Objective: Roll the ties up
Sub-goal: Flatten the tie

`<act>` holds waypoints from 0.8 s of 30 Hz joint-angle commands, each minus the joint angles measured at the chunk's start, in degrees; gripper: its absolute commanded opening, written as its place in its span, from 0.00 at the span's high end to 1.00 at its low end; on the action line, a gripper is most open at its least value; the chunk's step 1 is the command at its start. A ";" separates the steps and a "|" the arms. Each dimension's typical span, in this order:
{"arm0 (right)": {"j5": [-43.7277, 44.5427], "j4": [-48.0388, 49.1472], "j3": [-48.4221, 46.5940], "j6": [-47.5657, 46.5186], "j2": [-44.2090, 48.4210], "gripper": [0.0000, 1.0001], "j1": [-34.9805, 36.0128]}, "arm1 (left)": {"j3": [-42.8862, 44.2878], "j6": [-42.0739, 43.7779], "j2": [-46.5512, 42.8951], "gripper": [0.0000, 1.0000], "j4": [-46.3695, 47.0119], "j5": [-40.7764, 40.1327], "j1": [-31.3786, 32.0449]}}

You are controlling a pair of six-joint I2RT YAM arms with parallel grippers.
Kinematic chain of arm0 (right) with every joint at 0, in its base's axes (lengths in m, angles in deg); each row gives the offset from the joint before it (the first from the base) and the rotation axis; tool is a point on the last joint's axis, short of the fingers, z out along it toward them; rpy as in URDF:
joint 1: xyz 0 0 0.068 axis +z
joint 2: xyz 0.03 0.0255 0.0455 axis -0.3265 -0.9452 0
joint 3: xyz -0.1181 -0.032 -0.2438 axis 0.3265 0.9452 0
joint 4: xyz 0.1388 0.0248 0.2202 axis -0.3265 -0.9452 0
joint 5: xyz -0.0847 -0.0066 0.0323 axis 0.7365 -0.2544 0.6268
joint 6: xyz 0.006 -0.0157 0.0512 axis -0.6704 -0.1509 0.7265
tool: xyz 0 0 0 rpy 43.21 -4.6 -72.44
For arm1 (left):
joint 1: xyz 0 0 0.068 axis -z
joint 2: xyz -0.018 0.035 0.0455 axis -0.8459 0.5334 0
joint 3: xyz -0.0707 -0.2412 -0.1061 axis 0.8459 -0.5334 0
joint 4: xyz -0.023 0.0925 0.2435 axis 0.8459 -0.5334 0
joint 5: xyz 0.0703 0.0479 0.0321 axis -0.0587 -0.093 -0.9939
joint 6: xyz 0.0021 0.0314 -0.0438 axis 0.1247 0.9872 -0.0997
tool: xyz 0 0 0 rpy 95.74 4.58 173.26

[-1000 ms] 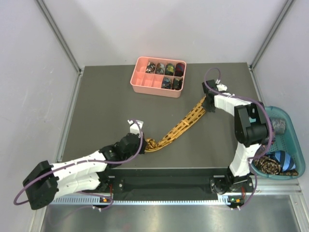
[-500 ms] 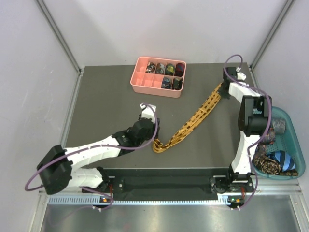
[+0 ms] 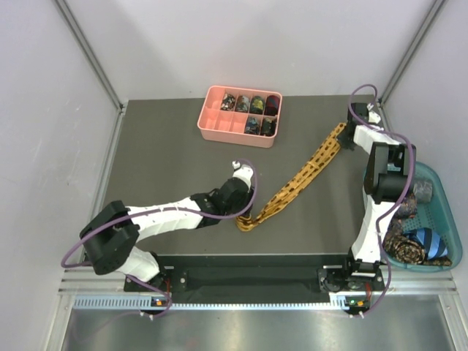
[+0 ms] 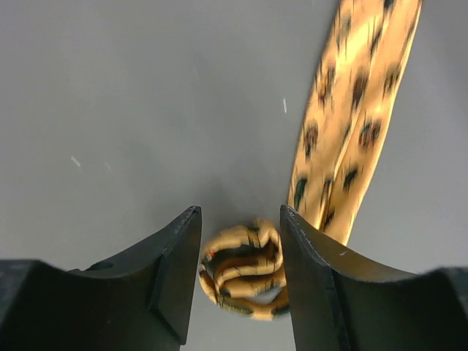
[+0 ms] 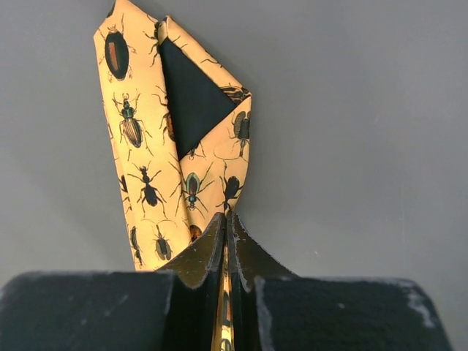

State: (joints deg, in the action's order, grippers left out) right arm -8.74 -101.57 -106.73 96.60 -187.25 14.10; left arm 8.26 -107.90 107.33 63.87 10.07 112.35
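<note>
The tie (image 3: 296, 183) is barely rolled: coil straddled by the parted left pincer (image 4: 240, 219), 2 o'clock end clamped by the right pincer (image 5: 225, 223)

Looking at a robotics lab cell. Left arm (image 3: 168, 216) and right arm (image 3: 376, 219) are sitting bolted at the near edge of a dark table (image 3: 161, 153); white panels (image 3: 44, 146) and aluminium posts (image 3: 88, 51) are boxing it in, far, left and right.
</note>
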 commanded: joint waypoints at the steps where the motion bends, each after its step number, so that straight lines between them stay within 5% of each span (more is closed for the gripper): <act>1: -0.49 2.65 -0.80 -0.58 -0.10 1.00 -1.03 | -2.93 -0.24 -1.98 0.49 -1.13 3.31 2.53; 8: -0.14 3.01 0.08 -1.11 0.70 1.00 -1.29 | -6.70 -5.58 -7.49 0.71 -13.16 -3.08 5.35; 15: 0.12 3.80 1.40 -1.11 1.31 1.00 -2.25 | -11.54 -16.57 -26.23 0.69 -24.94 -13.12 5.53; 24: -1.20 4.85 2.01 -1.02 1.22 1.00 -2.78 | -8.23 -14.83 -23.45 0.50 -25.21 -12.86 5.97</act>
State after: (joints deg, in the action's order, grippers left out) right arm -9.51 -99.30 -105.22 96.14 -187.25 12.20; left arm -2.69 -124.14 81.02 39.02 -1.73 117.99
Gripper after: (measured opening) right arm 0.005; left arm 0.480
